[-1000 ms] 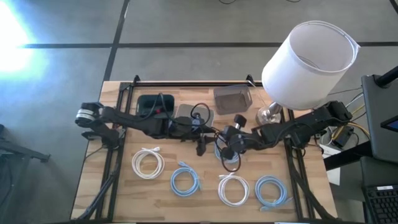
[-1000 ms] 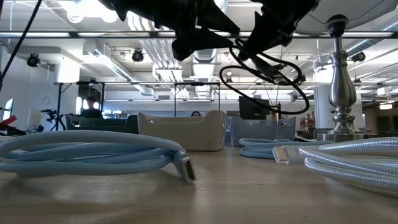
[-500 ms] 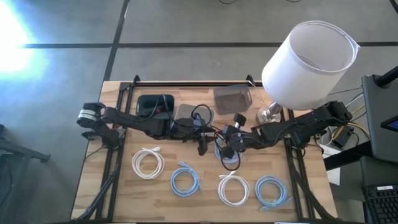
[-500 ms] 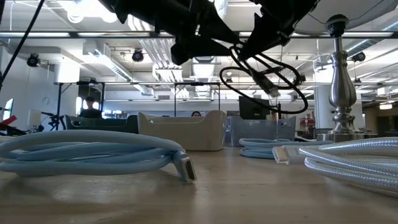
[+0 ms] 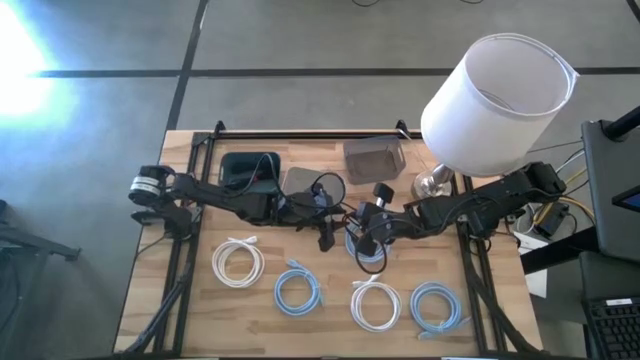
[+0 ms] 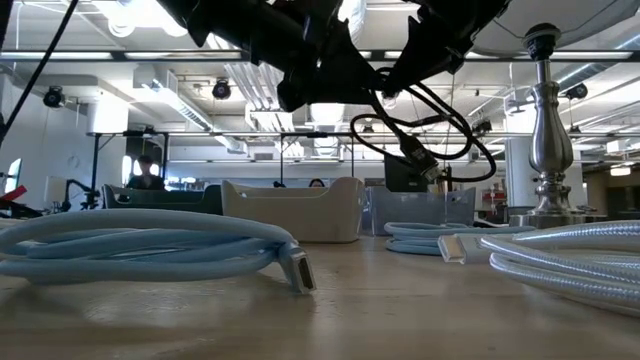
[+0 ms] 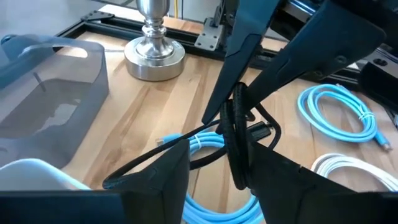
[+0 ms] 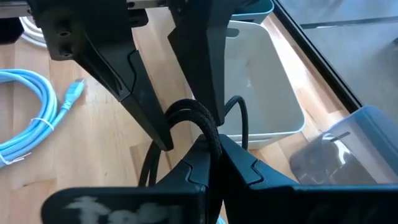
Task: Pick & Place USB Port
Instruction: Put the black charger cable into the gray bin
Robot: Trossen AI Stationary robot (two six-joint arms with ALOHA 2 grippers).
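A black coiled USB cable (image 6: 455, 135) hangs in the air between both grippers over the table's middle; its plug (image 6: 417, 161) dangles inside the loop. In the high view the coil (image 5: 370, 258) shows above a light-blue cable. My right gripper (image 8: 204, 152) is shut on the coil. My left gripper (image 7: 217, 177) is open. Its fingers stand on either side of the same bundle (image 7: 239, 149), just below the right gripper's hold; whether they touch it I cannot tell. My right gripper pinches the top of the black coil (image 8: 200, 121) between its two fingers, several strands together, with the fingers lying across the strands. It comes in slanting from the table's right. The coil is lifted clear of the table and hangs slack below the fingers (image 7: 233, 68).
Along the far side stand a black tray (image 5: 250, 168), a white bin (image 5: 298, 180), a clear bin (image 5: 373, 158) and a lamp (image 5: 495, 90) on a metal base (image 5: 435, 183). White coils (image 5: 237, 262) (image 5: 375, 303) and blue coils (image 5: 298, 290) (image 5: 437, 307) lie near the front.
My left arm has moved down a little. The coil has shifted in the right gripper's hold: its plug now dangles lower inside the loop.
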